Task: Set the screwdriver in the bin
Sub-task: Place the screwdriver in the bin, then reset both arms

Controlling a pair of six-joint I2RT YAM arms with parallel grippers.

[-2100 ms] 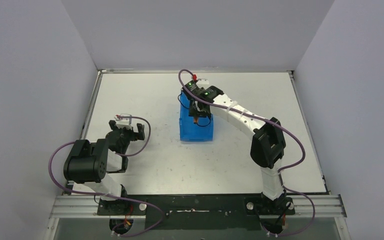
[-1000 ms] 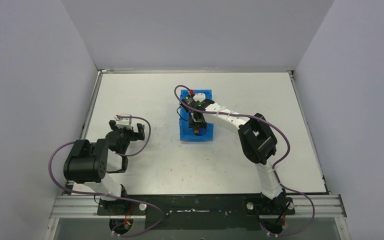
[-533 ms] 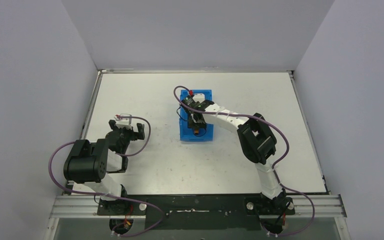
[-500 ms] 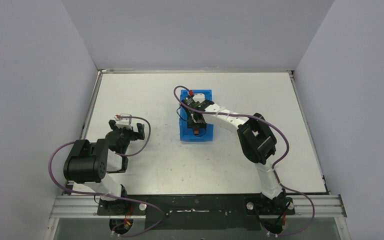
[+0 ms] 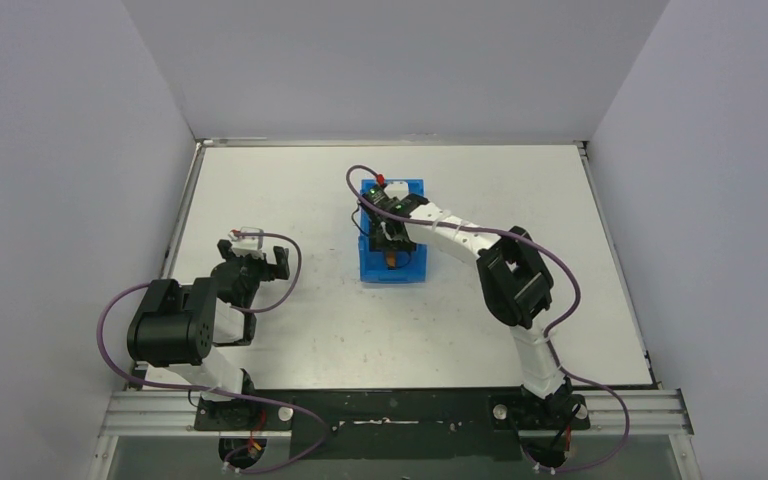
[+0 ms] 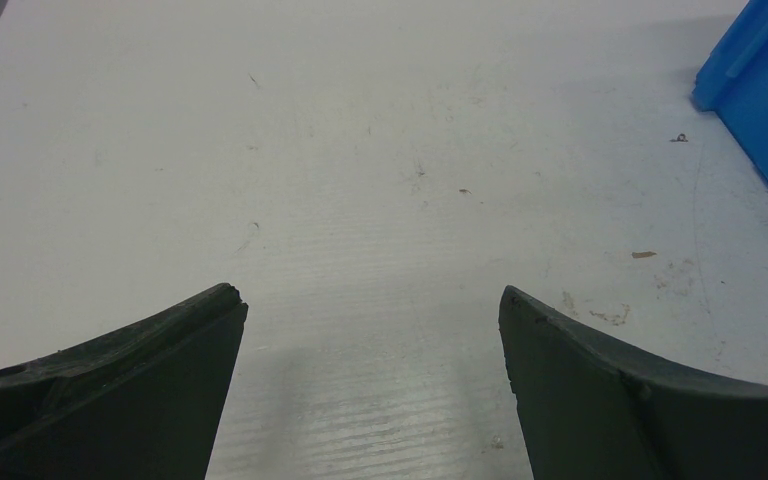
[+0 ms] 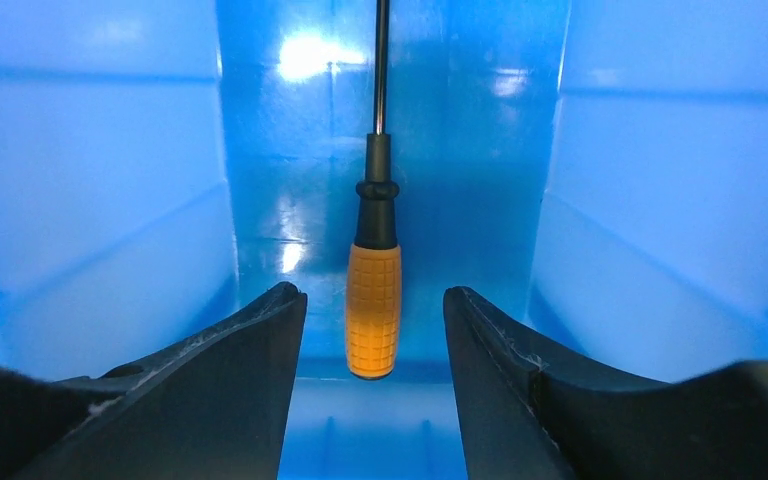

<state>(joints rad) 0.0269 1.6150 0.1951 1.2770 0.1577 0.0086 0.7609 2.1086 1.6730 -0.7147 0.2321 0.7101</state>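
The right fingers [image 7: 245, 375] reach down into the bin [image 7: 90, 210]. They are spread apart and hold nothing. The screwdriver [image 7: 373, 310] lies flat on the bin's blue floor, in the gap between the two fingers and running straight ahead of them. Its orange handle sits level with the fingertips, butt end nearest the wrist. A strip of blue floor shows on each side of it, so neither finger touches it. The black collar and thin shaft point away from the fingers toward the far wall, and the tip runs out of the wrist view. The bin's sloped side walls rise just outside each finger.

In the top view, the right arm stretches across the counter [image 6: 360, 150] with its wrist over the bin. A speck of orange shows inside the bin just past the fingers.

The left fingers [image 6: 140, 390] are also wide open and empty, held above bare counter marked with a few scuffs. A corner of the bin shows ahead of them and off to their right, well apart from both fingertips.
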